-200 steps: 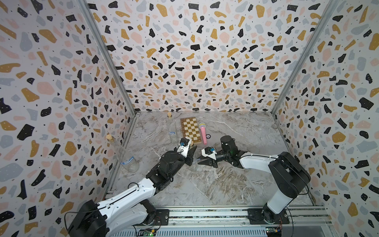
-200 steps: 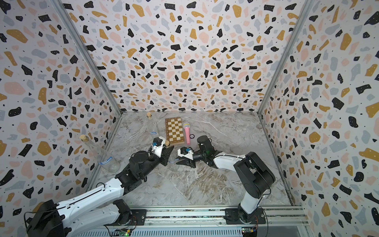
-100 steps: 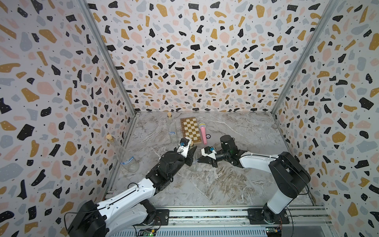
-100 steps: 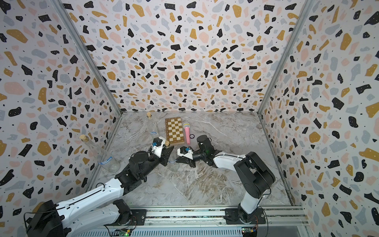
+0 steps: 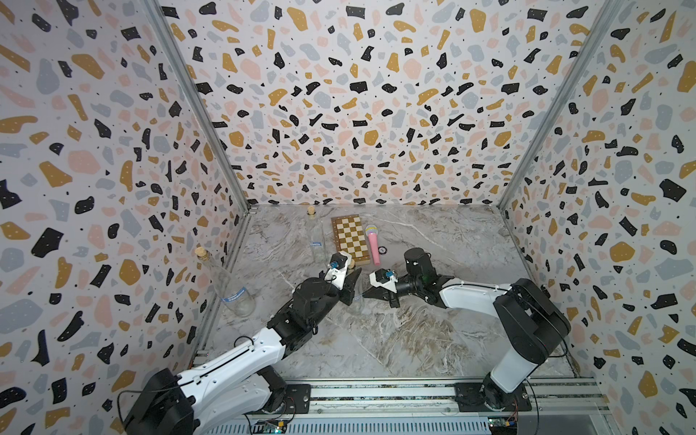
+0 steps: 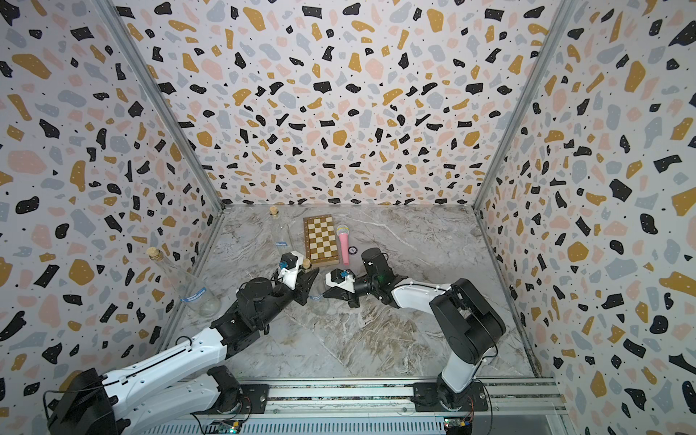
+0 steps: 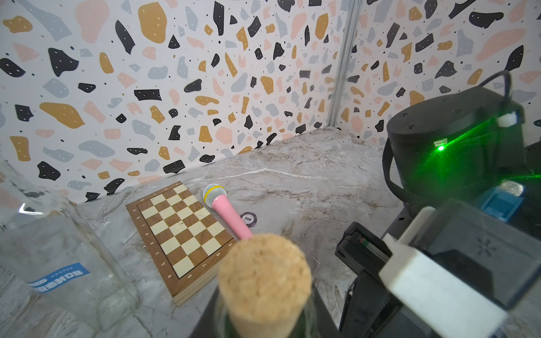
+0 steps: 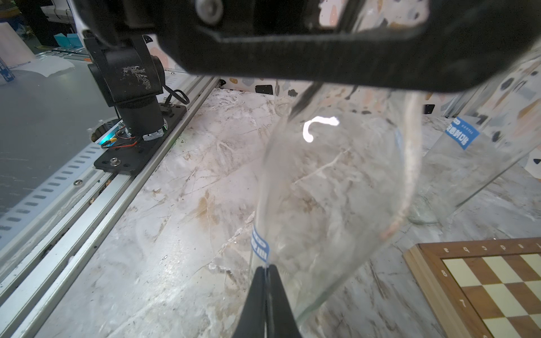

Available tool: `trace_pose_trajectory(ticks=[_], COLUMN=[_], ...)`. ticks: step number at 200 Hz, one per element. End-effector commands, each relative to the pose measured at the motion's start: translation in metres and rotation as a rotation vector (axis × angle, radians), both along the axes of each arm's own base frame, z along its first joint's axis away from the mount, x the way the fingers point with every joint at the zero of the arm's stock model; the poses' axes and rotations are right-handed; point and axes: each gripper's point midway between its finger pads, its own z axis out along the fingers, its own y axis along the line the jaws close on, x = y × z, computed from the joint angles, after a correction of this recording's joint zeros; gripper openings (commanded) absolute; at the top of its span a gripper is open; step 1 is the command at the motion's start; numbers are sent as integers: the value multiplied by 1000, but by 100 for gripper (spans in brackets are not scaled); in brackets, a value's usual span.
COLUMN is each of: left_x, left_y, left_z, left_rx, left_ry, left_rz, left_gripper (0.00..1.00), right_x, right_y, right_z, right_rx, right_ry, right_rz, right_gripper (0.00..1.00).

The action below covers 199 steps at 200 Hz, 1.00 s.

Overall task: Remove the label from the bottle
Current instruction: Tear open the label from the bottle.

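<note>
A clear glass bottle (image 5: 356, 301) (image 6: 318, 306) with a cork (image 7: 265, 281) stands upright mid-table. My left gripper (image 5: 348, 286) (image 6: 303, 284) is shut on its neck just under the cork. In the right wrist view the bottle's body (image 8: 336, 190) fills the middle, with a blue label (image 8: 260, 244) low on its side. My right gripper (image 8: 266, 267) (image 5: 364, 296) comes in level from the right. Its black jaws are pressed together on the label's lower edge.
A second corked bottle (image 5: 229, 286) (image 6: 184, 282) stands at the left wall and a third bottle (image 5: 316, 241) (image 7: 58, 257) stands behind. A chessboard (image 5: 350, 239) (image 8: 483, 278), a pink microphone (image 5: 373, 244) (image 7: 228, 213) and a poker chip (image 7: 248, 218) lie just beyond the grippers.
The right gripper's jaws have closed onto the label's edge at the bottle's side. The left arm and the bottle have stayed where they were.
</note>
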Motion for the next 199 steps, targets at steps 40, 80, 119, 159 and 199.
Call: trace_pose_trajectory(ticks=[40,80,119,159,199], left_x=[-4,-4,-3,-2,-2], left_y=[-2,-1,-1,-2,-2], left_z=[10,10,9,7,6], left_rx=[-43,-40,-38,-35,-34], left_ry=[-26,-27,-27,-24,-22], left_rz=[-13,-12,-10,-9,-10], left_gripper=[0,0,0,0,0], right_x=[3,1,-1,-5,-7], right_y=[2,2,1,1,0], right_z=[8,7,7,6,6], right_rx=[2,-3,-7,-13,-15], right_ry=[-2,3,4,6,5], right_rz=[7,12,16,22,20], right_gripper=[5,4,4,3,3])
